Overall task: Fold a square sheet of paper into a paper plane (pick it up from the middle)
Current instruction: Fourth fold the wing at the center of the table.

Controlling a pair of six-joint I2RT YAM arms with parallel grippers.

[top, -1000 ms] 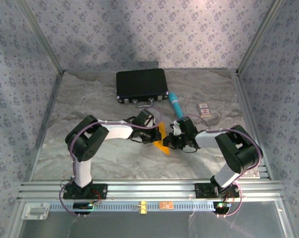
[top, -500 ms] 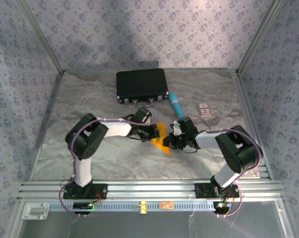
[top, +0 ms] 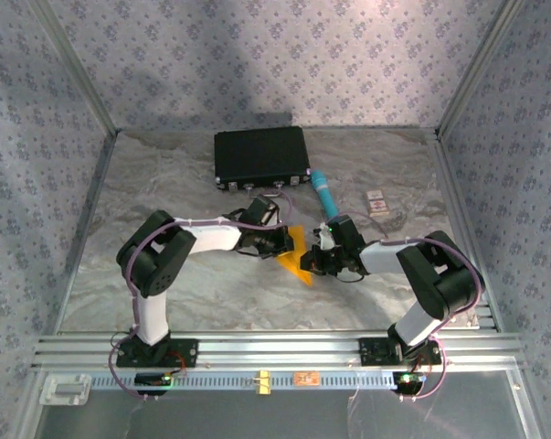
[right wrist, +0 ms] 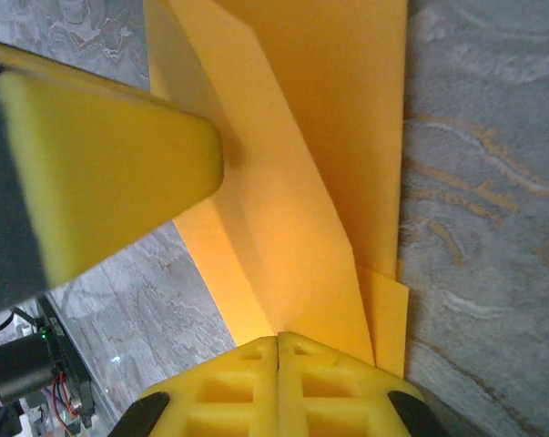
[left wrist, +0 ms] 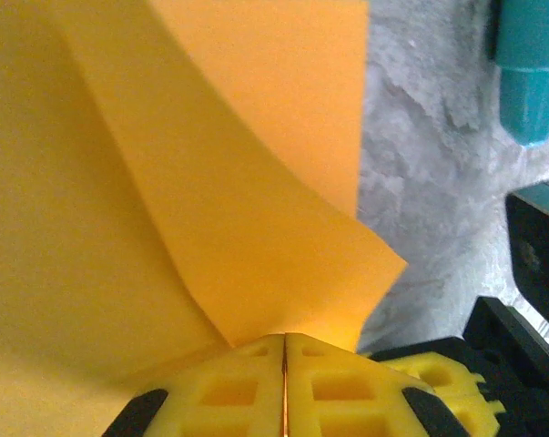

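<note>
The square sheet of paper is orange-yellow and folded into layers with sharp creases. It hangs just above the table's middle, between my two grippers. My left gripper is shut on its left side. In the left wrist view the paper rises from the pinched left gripper. My right gripper is shut on the paper's right side. The right wrist view shows the paper's layered flaps coming out of the closed right gripper, with a yellow finger of the left gripper against them.
A black case lies at the back of the marbled table. A teal tube lies just behind the right gripper, also in the left wrist view. A small card sits to its right. Patterned walls enclose three sides.
The left gripper has shifted slightly and the paper's lower left corner has spread out toward it. The right arm has stayed still.
</note>
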